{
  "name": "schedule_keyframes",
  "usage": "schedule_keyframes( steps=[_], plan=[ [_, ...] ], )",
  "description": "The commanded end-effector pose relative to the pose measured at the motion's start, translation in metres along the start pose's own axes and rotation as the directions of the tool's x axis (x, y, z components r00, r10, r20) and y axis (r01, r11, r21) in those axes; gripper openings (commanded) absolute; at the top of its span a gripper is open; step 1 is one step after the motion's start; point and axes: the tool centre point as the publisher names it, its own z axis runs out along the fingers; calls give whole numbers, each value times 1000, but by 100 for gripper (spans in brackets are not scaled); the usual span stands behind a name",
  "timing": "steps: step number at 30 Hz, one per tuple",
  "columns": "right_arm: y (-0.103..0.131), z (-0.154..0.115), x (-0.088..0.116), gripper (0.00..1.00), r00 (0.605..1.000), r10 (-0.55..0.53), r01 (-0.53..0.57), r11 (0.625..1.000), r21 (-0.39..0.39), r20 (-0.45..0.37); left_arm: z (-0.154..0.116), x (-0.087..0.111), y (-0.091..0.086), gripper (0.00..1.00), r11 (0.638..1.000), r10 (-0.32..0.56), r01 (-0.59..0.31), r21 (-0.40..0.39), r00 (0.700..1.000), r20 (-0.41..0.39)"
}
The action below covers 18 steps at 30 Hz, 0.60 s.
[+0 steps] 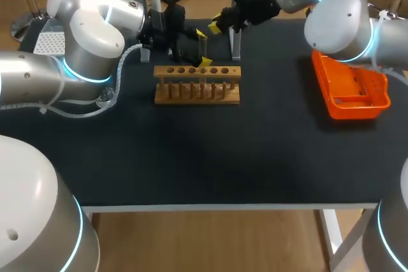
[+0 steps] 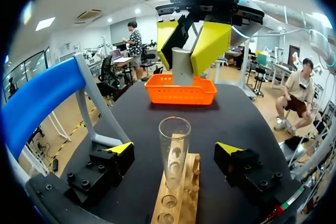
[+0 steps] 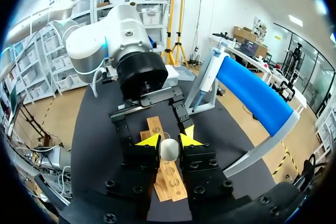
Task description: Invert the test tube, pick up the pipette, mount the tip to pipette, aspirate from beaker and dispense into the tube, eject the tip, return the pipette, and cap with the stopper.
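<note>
A clear test tube stands upright, mouth up, in the wooden rack, seen too in the head view as the test tube. My left gripper is open, one finger on each side of the tube and apart from it; in the head view the left gripper reaches in from the left. My right gripper is shut on a pale grey stopper, held above the tube's mouth. From the left wrist, the stopper hangs between the right gripper's yellow tips. A pipette rests on the blue stand.
An orange basket sits at the table's right side, beyond the rack from the left wrist, where the basket shows behind the stopper. The rack lies under the right gripper. The black table stretches bare in front of the rack.
</note>
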Motion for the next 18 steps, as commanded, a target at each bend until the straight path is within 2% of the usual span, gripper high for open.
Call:
schedule_keyframes(
  steps=[1, 18],
  plan=[
    [2, 0, 2, 0, 1000, -1, 1, 1000, 7, -6, 0, 0, 0, 100, 1000, 1, -1, 0, 1000, -2],
    [10, 18, 10, 0, 1000, -23, 23, 1000, 20, -22, 0, 0, 0, 100, 1000, 1, -1, 0, 1000, -2]
  ],
)
